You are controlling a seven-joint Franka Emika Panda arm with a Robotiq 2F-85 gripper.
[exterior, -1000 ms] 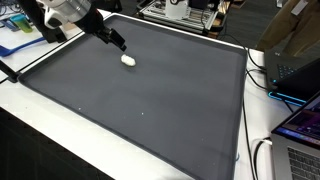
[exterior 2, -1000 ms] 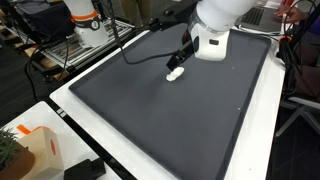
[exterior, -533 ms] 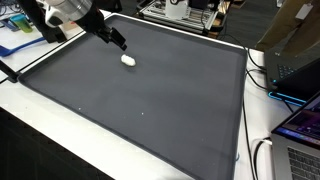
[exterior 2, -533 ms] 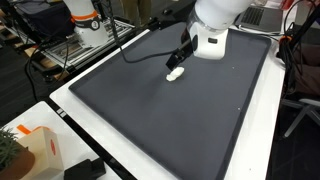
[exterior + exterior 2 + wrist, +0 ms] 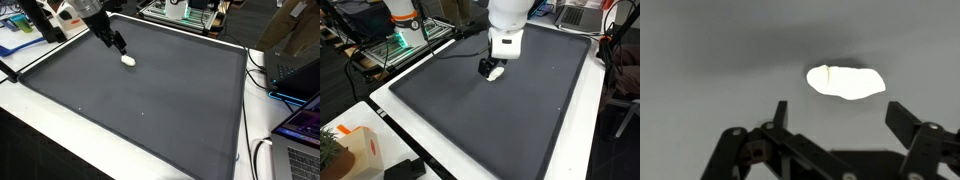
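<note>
A small white lump (image 5: pixel 128 60) lies on the dark grey mat (image 5: pixel 160 90), near its middle. My gripper (image 5: pixel 119 46) hangs just above and beside the lump, its jaws spread wide with nothing between them. From the other side the lump (image 5: pixel 496 73) peeks out under the gripper (image 5: pixel 491 68). In the wrist view the white lump (image 5: pixel 845 81) lies just beyond the gap of the gripper (image 5: pixel 838 112), not touched by the black fingertips (image 5: pixel 781 110).
The mat (image 5: pixel 500 110) has a dark grey border. Laptops (image 5: pixel 300 130) and cables sit at one side of the table. A cardboard box (image 5: pixel 355 150) and a black block (image 5: pixel 405 170) stand near the front corner.
The arm has swung round above the lump, so the gripper now points more straight down beside it. The lump has not moved and the jaws stay wide.
</note>
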